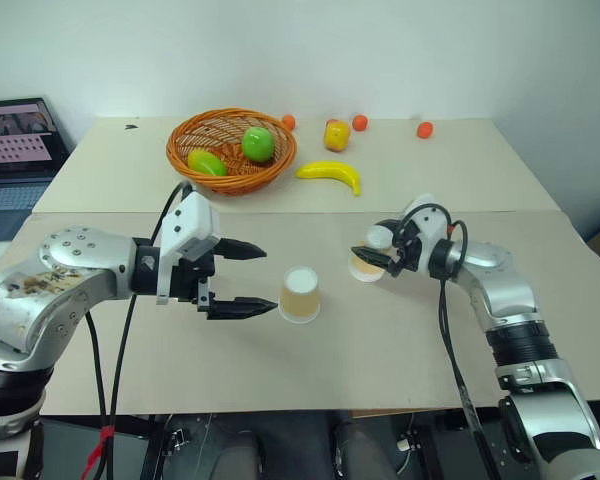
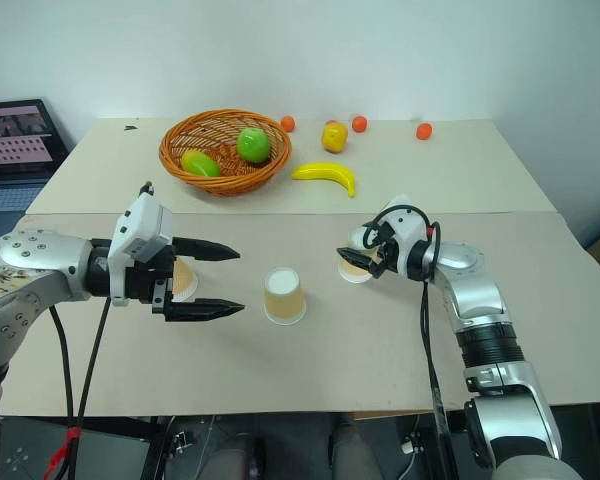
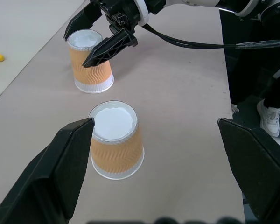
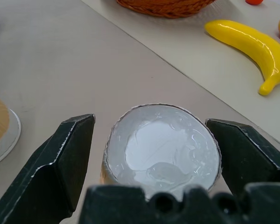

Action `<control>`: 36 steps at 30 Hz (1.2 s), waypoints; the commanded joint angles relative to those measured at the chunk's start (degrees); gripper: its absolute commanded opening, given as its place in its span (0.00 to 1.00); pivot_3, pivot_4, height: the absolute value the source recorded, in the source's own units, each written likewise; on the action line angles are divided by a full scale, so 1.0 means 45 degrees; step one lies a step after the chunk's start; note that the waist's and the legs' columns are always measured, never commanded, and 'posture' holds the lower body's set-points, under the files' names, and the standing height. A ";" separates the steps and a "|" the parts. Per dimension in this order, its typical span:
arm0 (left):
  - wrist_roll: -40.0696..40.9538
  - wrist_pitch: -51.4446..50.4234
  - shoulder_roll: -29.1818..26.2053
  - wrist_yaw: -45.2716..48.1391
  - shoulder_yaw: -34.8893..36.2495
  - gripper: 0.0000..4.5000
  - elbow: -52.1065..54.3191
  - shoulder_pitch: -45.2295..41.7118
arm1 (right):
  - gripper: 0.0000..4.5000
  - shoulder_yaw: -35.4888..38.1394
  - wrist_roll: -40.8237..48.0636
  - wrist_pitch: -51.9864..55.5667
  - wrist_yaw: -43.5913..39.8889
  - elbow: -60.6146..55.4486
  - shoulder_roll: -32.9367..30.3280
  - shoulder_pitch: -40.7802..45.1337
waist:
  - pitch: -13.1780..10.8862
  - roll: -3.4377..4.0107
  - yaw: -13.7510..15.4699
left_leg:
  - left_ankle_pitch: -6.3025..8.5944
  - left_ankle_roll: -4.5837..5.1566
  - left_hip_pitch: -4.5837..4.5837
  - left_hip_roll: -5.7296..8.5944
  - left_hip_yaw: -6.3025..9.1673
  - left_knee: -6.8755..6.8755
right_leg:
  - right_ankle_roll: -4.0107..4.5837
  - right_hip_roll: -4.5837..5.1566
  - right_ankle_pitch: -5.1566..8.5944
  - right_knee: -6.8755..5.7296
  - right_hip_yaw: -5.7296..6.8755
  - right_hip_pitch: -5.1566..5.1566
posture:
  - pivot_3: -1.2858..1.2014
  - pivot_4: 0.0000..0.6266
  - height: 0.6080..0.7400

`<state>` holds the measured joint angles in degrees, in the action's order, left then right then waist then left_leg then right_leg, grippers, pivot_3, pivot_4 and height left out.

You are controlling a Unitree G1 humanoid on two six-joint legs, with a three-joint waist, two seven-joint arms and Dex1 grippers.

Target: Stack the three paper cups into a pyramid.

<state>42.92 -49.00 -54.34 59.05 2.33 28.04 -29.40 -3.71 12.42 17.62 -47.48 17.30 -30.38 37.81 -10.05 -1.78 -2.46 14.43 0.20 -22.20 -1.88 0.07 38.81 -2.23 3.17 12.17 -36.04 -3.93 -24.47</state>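
Three paper cups stand upside down on the near table. The middle cup (image 1: 300, 295) sits just past the fingertips of my left gripper (image 1: 270, 280), which is wide open and empty; in the left wrist view this cup (image 3: 115, 140) lies ahead of the left gripper (image 3: 155, 122), nearer one finger than the other. Another cup (image 2: 183, 278) stands behind the left gripper. My right gripper (image 1: 372, 258) straddles the right cup (image 1: 365, 265), which rests on the table. Its fingers (image 4: 60, 158) flank that cup (image 4: 163, 149) closely, with a thin gap showing on one side.
On the far table are a wicker basket (image 1: 180, 150) holding green fruit, a banana (image 1: 330, 175), a yellow-red fruit (image 1: 337, 134) and three small orange balls (image 1: 425, 129). A laptop (image 1: 15, 140) sits off the left edge. A seam joins the two tables.
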 commanded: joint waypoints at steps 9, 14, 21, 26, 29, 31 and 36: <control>0.0151 0.0094 -0.0017 0.0034 0.0153 1.00 0.0233 -0.0144 | 0.63 0.0709 0.0760 0.1350 -0.0368 -0.2966 -0.0872 -0.0520 | -0.0001 0.0002 0.0003 | 0.0000 0.0000 -0.0002 -0.0001 0.0001 -0.0001 | 0.0000 -0.0001 0.0000 -0.0001 0.0000 -0.0004 | 0.52 0.24 0.98; 0.0053 0.0201 0.0011 0.0126 0.0078 1.00 0.0114 -0.0151 | 0.63 0.0706 0.1506 0.3045 -0.0502 -0.5851 -0.1397 -0.1439 | -0.0001 0.0001 0.0011 | 0.0000 0.0000 -0.0005 0.0000 0.0002 0.0000 | -0.0001 -0.0001 0.0001 -0.0003 0.0000 -0.0007 | 0.52 0.24 0.98; -0.0210 0.0479 0.0366 0.0283 -0.0440 1.00 -0.0278 -0.0660 | 0.63 -0.0155 0.1442 0.3901 0.0449 -0.8564 -0.0848 -0.3243 | -0.0001 0.0000 0.0008 | 0.0000 0.0000 0.0001 -0.0003 0.0003 0.0007 | -0.0003 -0.0006 0.0003 -0.0012 0.0001 -0.0003 | 0.52 0.24 0.98; -0.0408 0.0609 0.0418 0.0485 -0.0589 1.00 -0.0482 -0.0873 | 0.63 -0.0519 0.1325 0.3774 0.0815 -0.8763 -0.0576 -0.3634 | -0.0001 0.0001 0.0006 | -0.0001 -0.0001 0.0000 -0.0001 0.0003 0.0008 | -0.0003 -0.0005 0.0003 -0.0011 0.0000 -0.0004 | 0.52 0.24 0.98; -0.0456 0.0663 0.0418 0.0556 -0.0642 1.00 -0.0565 -0.0950 | 0.63 -0.0725 0.1214 0.3688 0.0910 -0.8759 -0.0468 -0.3731 | -0.0001 0.0000 0.0013 | -0.0001 -0.0001 0.0001 -0.0002 0.0002 0.0008 | -0.0003 -0.0006 0.0002 -0.0010 0.0000 -0.0004 | 0.52 0.24 0.98; -0.0513 0.0688 0.0424 0.0628 -0.0670 1.00 -0.0617 -0.1017 | 0.63 -0.0862 0.1154 0.3604 0.0969 -0.8689 -0.0380 -0.3747 | -0.0001 0.0000 0.0014 | -0.0001 -0.0001 0.0000 -0.0002 0.0002 0.0008 | -0.0003 -0.0007 0.0002 -0.0009 0.0001 -0.0004 | 0.52 0.24 0.98; -0.0577 0.0696 0.0418 0.0708 -0.0698 1.00 -0.0684 -0.1159 | 0.63 -0.1073 0.1047 0.3542 0.0983 -0.8569 -0.0227 -0.3628 | -0.0001 0.0000 0.0013 | -0.0001 -0.0001 0.0000 -0.0002 0.0002 0.0008 | -0.0003 -0.0005 0.0003 -0.0009 0.0000 -0.0004 | 0.52 0.24 0.98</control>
<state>40.54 -46.60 -52.36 61.94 -1.22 24.41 -33.20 -8.68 17.00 35.03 -43.23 -19.82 -31.72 20.84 -10.06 -1.78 -2.40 14.43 0.20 -22.20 -1.89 0.08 38.85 -2.24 3.14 12.18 -36.08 -3.92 -24.49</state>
